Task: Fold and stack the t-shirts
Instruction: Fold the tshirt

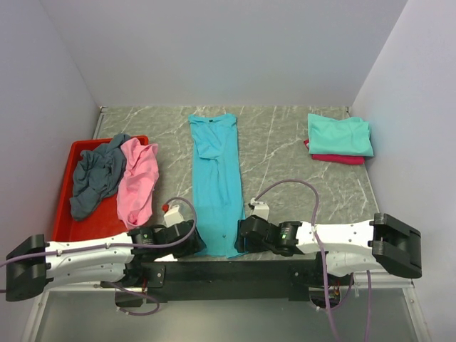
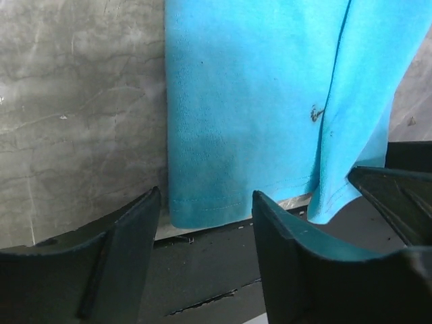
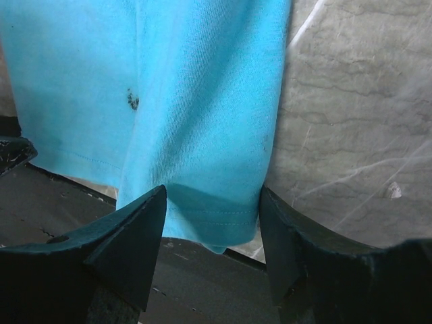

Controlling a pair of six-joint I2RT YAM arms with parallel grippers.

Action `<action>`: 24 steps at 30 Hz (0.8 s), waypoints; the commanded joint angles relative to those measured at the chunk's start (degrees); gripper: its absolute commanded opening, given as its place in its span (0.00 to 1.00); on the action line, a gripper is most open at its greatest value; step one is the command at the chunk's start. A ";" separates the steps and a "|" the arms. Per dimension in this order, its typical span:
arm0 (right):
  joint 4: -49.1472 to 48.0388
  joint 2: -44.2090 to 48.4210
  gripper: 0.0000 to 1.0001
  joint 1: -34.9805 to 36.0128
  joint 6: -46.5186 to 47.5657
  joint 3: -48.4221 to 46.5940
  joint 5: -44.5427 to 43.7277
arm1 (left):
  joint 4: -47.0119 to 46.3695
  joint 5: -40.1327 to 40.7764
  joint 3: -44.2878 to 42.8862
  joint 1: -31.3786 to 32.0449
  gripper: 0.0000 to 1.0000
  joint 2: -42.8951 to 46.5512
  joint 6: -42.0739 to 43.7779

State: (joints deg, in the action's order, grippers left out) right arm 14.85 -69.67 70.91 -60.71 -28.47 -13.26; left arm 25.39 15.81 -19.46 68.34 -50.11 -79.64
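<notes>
A turquoise t-shirt [image 1: 216,182] lies folded into a long narrow strip down the middle of the table, its hem at the near edge. My left gripper [image 1: 194,241] is open at the hem's left corner [image 2: 202,212], which lies between its fingers. My right gripper [image 1: 242,239] is open at the hem's right corner [image 3: 212,223], which lies between its fingers [image 3: 138,233]. A mint-green shirt [image 1: 340,135] lies folded on a crimson one [image 1: 335,158] at the back right. A pink shirt [image 1: 139,182] and a slate-grey shirt [image 1: 98,174] lie crumpled at the left.
A red plastic tray [image 1: 71,214] at the left holds the grey shirt; the pink shirt drapes over its right rim. A black bar [image 1: 228,271] runs along the table's near edge by the hem. Walls close in the left, back and right.
</notes>
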 commanded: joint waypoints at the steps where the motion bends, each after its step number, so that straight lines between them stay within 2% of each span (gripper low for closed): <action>1: 0.88 -0.11 0.64 0.80 -1.34 -0.18 -1.33 | 4.50 1.68 -0.14 1.27 0.62 -1.83 -2.54; 8: 1.15 -0.12 0.63 1.24 -1.78 0.08 -1.69 | 3.35 1.67 -0.31 2.77 0.41 -4.21 -3.68; 11: 1.41 0.06 0.59 1.33 -2.05 0.17 -1.68 | 4.32 2.12 -0.66 3.38 0.33 -4.30 -4.30; 17: 1.50 -0.64 0.48 1.51 -1.87 -0.18 -1.60 | 5.37 2.55 -0.58 3.91 0.29 -3.86 -5.09; 20: 1.41 -1.35 0.41 1.77 -1.69 -0.62 -1.25 | 4.94 2.56 -0.40 4.17 0.22 -4.12 -4.83; 24: 1.76 -2.13 0.15 1.86 -1.52 -0.97 -1.25 | 3.10 2.47 -0.40 4.87 0.13 -4.82 -4.12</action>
State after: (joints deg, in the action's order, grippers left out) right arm 15.86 -71.13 72.14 -61.82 -28.47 -13.78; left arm 26.65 18.17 -19.99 72.23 -53.89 -83.81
